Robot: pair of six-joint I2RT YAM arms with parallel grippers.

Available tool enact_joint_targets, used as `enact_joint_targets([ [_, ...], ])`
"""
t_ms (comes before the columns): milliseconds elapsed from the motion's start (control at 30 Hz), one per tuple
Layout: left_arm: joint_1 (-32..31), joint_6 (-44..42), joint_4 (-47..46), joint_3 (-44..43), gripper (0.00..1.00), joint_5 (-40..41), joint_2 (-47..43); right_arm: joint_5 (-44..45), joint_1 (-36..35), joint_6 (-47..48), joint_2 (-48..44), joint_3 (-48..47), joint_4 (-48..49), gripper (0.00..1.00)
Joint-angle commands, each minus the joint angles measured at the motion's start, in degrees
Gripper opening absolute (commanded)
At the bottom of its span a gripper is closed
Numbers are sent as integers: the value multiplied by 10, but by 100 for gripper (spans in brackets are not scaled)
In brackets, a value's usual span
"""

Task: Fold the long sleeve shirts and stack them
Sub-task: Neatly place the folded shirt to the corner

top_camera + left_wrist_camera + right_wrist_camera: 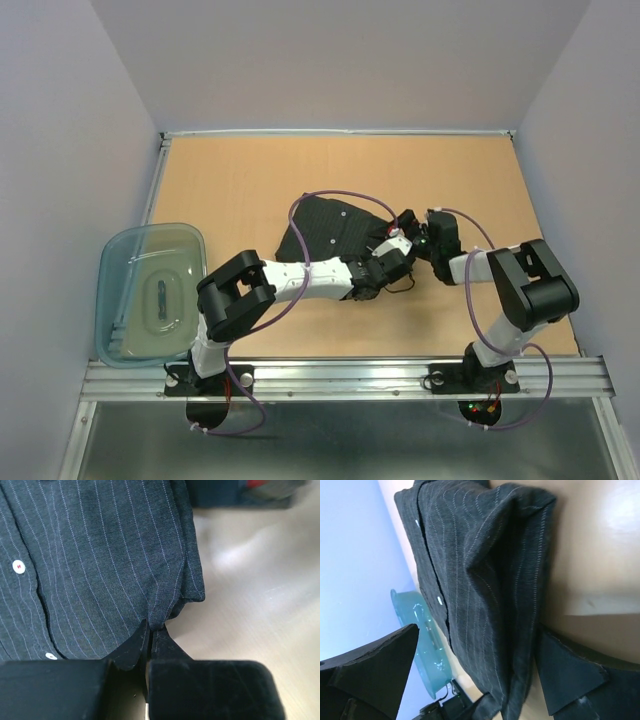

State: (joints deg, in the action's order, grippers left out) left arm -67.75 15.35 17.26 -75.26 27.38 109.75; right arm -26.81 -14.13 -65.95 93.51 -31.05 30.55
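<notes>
One of the long sleeve shirts (330, 228), black with thin pinstripes and white buttons, lies partly folded in the middle of the table. My left gripper (392, 258) sits at the shirt's near right corner. In the left wrist view the shirt (100, 555) fills the upper left, and the left gripper (151, 628) is shut on a pinched corner of the cloth. My right gripper (408, 224) is at the shirt's right edge. In the right wrist view the right gripper (477, 655) stands wide open, with the folded side of the shirt (485, 570) lying between its fingers (570, 675).
A translucent blue-grey plastic tub (150, 290) stands at the table's left edge, also visible beyond the shirt as the tub (427, 645) in the right wrist view. Bare wooden table (250, 180) surrounds the shirt. White walls close in the back and sides.
</notes>
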Motion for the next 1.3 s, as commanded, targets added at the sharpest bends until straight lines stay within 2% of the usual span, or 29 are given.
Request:
enact_joint_targets([
  [0, 2, 20, -14, -34, 0, -23, -24, 19, -22, -27, 29, 23, 81, 97],
  [100, 2, 27, -14, -49, 0, -30, -19, 22, -27, -35, 49, 28, 101, 93],
  [233, 6, 40, -9, -66, 0, -36, -16, 25, -28, -37, 61, 45, 133, 82],
  [500, 11, 46, -8, -67, 0, -58, -12, 23, -28, -16, 64, 49, 142, 66],
  [633, 11, 55, -8, -60, 0, -65, -16, 26, -27, -5, 40, 48, 140, 45],
  [667, 12, 57, -6, -60, 1, -67, -21, 26, -27, 0, 26, 47, 139, 33],
  [767, 20, 67, 6, -66, 6, -84, -33, 20, -23, 14, -8, 34, 112, 13],
  [833, 34, 70, 13, -77, 32, -120, -47, 25, -20, 47, -43, 6, 45, 3],
  [867, 42, 68, 15, -77, 36, -138, -52, 32, -19, 66, -54, -12, 10, 1],
  [900, 59, 68, 13, -79, 38, -180, -69, 51, -20, 105, -68, -45, -70, 1],
  [933, 59, 68, 13, -78, 41, -181, -69, 51, -19, 105, -80, -45, -111, 1],
  [1033, 130, 75, -17, -59, 48, -308, -132, 88, -5, 194, -116, -137, -241, 0],
  [1067, 146, 76, -22, -52, 54, -330, -147, 93, 0, 212, -124, -156, -274, 1],
  [1100, 162, 75, -26, -48, 57, -346, -161, 101, 2, 234, -129, -184, -303, 0],
  [1133, 176, 73, -29, -40, 59, -358, -190, 112, 8, 281, -134, -211, -397, 1],
  [1200, 215, 58, -26, -34, 62, -383, -218, 169, 11, 333, -134, -312, -490, 1],
  [1233, 227, 51, -22, -33, 62, -384, -230, 196, 12, 359, -128, -348, -585, 1],
  [1267, 241, 46, -12, -32, 62, -384, -251, 226, 14, 407, -124, -394, -631, 1],
])
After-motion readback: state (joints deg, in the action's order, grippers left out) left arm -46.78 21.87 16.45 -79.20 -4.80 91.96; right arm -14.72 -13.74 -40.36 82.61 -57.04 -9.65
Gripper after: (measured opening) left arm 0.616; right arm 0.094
